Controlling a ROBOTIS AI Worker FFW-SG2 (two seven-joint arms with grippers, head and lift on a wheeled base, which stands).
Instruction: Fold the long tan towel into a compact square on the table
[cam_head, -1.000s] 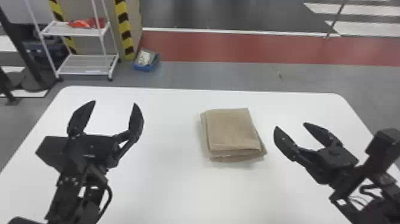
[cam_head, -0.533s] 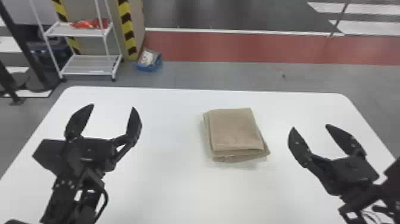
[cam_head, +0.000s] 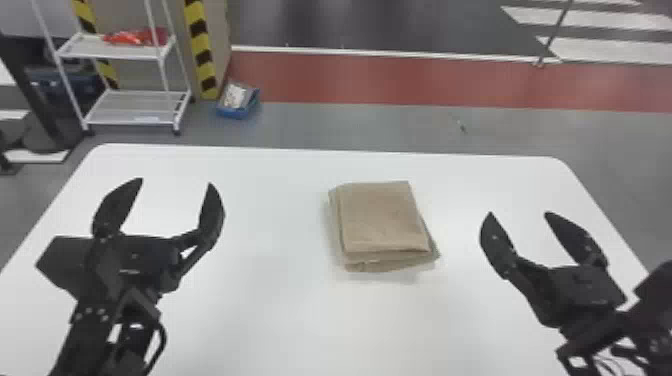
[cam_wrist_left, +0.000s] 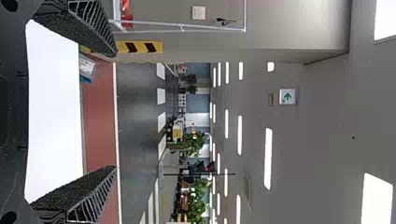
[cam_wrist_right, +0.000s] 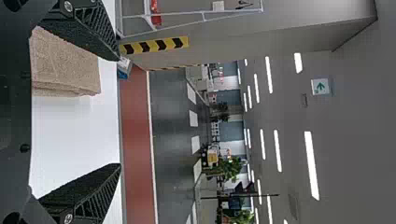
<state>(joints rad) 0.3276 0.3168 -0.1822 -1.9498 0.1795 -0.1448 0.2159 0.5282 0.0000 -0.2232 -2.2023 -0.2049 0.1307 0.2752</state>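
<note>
The tan towel (cam_head: 382, 217) lies folded into a compact, roughly square stack on the white table (cam_head: 260, 320), its lower layers sticking out a little at the left, near and right edges. Left of it, well apart, my left gripper (cam_head: 175, 181) stands open above the table. My right gripper (cam_head: 517, 214) is open to the towel's right, touching nothing. In the left wrist view my left gripper (cam_wrist_left: 116, 111) has nothing between its fingers. In the right wrist view the towel (cam_wrist_right: 65, 65) appears beyond one finger of my right gripper (cam_wrist_right: 120, 112), which is spread wide.
Beyond the table's far edge, a white shelf rack (cam_head: 135, 107) stands on the floor at the back left, with a blue bin (cam_head: 237, 102) beside it. Bare tabletop lies between each gripper and the towel.
My right gripper has moved to the right, away from the towel, and its arm sits farther toward the right edge. The left gripper has barely shifted. The towel's fold looks the same.
</note>
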